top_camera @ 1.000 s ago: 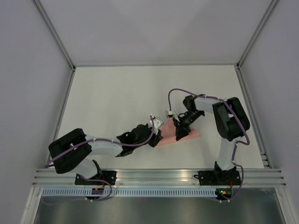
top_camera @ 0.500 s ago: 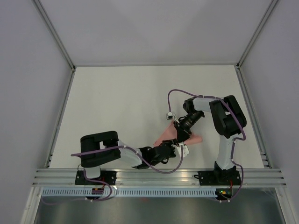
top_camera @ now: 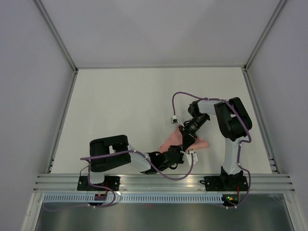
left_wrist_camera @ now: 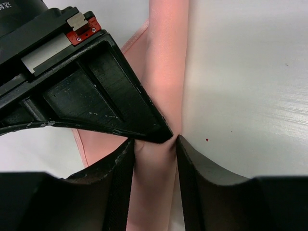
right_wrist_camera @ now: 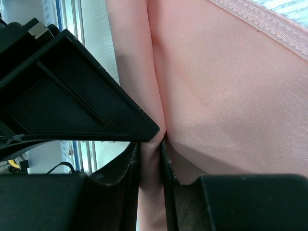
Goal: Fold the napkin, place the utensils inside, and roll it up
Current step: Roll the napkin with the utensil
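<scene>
Nearest, at about 5 o'clock on the table point(top_camera: 120, 96), found the left gripper point(left_wrist_camera: 154, 144) pinched closed on a slim rolled part of the napkin point(left_wrist_camera: 167, 57), jaws pressing it from both sides. Just beyond, toward 1 o'clock, met the right gripper point(right_wrist_camera: 150, 144), likewise clamped on the same pink fold, tip to tip with the left. Saw no utensil; possibly wrapped inside, cannot tell. Judged as the rolling step. Next called for opening the right gripper, with the tube held tight in the left and no fabric slipping free.

a white table point(top_camera: 120, 110) carries a partly rolled pale pink napkin point(top_camera: 168, 141).
</scene>
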You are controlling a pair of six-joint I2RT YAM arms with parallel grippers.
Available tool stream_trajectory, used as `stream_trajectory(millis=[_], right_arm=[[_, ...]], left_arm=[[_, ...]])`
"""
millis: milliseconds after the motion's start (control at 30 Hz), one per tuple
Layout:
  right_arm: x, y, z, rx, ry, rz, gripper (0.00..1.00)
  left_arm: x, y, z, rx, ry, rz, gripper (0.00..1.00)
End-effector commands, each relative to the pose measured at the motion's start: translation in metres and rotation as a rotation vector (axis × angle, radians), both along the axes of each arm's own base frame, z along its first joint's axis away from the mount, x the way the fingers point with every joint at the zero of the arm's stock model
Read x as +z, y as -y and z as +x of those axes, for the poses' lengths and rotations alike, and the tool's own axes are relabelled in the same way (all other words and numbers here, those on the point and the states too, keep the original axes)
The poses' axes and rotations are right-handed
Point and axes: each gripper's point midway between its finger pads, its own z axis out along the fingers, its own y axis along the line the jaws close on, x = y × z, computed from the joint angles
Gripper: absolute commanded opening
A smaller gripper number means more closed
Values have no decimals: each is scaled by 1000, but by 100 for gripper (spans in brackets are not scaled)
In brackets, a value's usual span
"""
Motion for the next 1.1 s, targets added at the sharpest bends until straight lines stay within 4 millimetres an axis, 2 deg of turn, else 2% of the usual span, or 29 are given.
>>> stream_trajectory(millis=[0,100,133,167,300,333,533,667,800,867,1000,1067], right_arm=[[-43,21,20,106,152,-105,13],[-42,21,21,107,158,-103,14],[-42,21,21,102,157,-103,18],[-41,20,21,102,160,-100,20],[-34,17,27,82,213,-87,34],[-32,16,29,76,228,-84,40],[-6,7,44,27,334,-48,58],[12,2,57,-27,411,-34,62],[35,-3,82,-137,518,-13,65],[40,1,88,-177,539,-5,66],[61,10,110,-277,630,10,67],[72,21,119,-341,650,13,67]], left_arm=[[-26,-6,-5,-16,-54,84,44],[-37,-11,-11,-29,-121,112,32],[-40,-11,-13,-39,-142,117,28],[-43,-13,-15,-37,-160,130,19],[-47,-17,-20,-43,-216,123,3],[-46,-16,-24,-59,-232,117,2],[-58,-23,-32,-79,-335,136,2],[-60,-24,-32,-78,-378,133,2],[-63,-27,-32,-72,-416,135,2],[-65,-28,-31,-66,-436,143,2],[-65,-32,-27,-43,-490,130,2],[-65,-34,-25,-36,-556,119,2]])
